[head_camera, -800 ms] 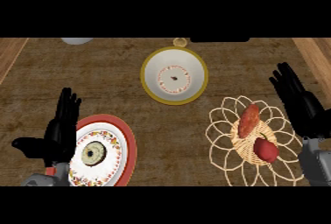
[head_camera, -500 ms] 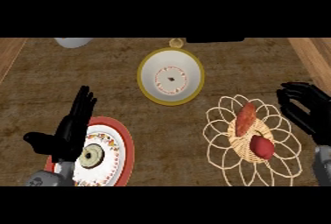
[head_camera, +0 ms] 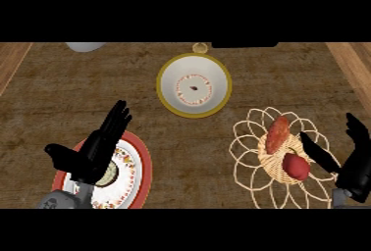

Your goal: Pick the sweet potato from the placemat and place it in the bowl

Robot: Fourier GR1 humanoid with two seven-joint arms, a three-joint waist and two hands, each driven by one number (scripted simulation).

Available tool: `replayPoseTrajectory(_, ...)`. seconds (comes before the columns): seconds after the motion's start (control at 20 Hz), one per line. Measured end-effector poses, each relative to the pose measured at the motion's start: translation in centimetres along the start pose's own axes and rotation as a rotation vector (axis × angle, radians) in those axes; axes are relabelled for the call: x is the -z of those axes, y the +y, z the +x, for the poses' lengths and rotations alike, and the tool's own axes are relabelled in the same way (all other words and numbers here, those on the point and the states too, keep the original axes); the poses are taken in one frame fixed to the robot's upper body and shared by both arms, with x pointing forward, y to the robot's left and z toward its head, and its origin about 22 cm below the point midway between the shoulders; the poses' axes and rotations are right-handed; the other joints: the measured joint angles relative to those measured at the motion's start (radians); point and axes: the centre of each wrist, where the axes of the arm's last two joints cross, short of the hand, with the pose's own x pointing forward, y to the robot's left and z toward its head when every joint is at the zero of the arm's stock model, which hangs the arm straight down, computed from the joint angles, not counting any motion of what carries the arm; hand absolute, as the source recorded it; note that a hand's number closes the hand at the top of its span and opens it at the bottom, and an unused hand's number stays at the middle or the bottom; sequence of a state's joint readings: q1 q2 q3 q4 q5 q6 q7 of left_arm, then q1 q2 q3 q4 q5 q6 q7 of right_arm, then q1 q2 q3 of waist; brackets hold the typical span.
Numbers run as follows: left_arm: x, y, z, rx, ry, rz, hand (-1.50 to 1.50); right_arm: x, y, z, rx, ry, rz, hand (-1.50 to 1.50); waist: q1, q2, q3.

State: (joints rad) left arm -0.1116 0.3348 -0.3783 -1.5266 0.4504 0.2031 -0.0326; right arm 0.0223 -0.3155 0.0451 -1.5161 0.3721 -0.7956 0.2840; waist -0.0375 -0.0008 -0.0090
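An orange-brown sweet potato [head_camera: 277, 134] lies on a cream wire-pattern placemat [head_camera: 248, 162] at the right, beside a red round fruit [head_camera: 296, 165]. The white bowl [head_camera: 174, 96] with a yellow rim stands at the top centre, nothing in it but a pattern. My right hand [head_camera: 353, 162] hovers open just right of the placemat, thumb pointing toward the red fruit, apart from the sweet potato. My left hand [head_camera: 98, 147] is open at the lower left, fingers up, over a plate.
A white plate with a red rim [head_camera: 136, 169] lies under my left hand. A pale round object [head_camera: 85, 46] shows at the top left edge. Lighter wooden strips run along both sides of the dark counter [head_camera: 80, 93].
The view has barely shifted. My right hand has dropped lower beside the placemat, with its fingers straightened from a curl.
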Motion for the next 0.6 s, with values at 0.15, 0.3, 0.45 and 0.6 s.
replayPoseTrajectory(0.15, 0.4, 0.0, 0.6, 0.005, 0.0, -0.028, 0.0, -0.9, 0.4, -0.6, -0.14, 0.027, 0.02, -1.5, 0.018, 0.002, -0.003)
replayPoseTrajectory(0.3, 0.8, -0.6, 1.0, 0.004, 0.002, -0.052, 0.0, -0.7, 0.4, -1.0, -0.285, 0.098, 0.036, -1.5, 0.03, 0.004, -0.005)
replayPoseTrajectory(0.45, 1.1, -0.9, 1.2, 0.007, 0.005, -0.067, 0.0, 0.0, 0.7, 0.0, -0.395, 0.191, 0.06, -1.5, 0.039, 0.004, -0.007)
replayPoseTrajectory(0.6, 1.3, -0.9, 1.4, 0.004, 0.011, -0.078, 0.0, 0.2, 1.9, 2.3, -0.475, 0.286, 0.106, -1.5, 0.05, 0.002, -0.005)
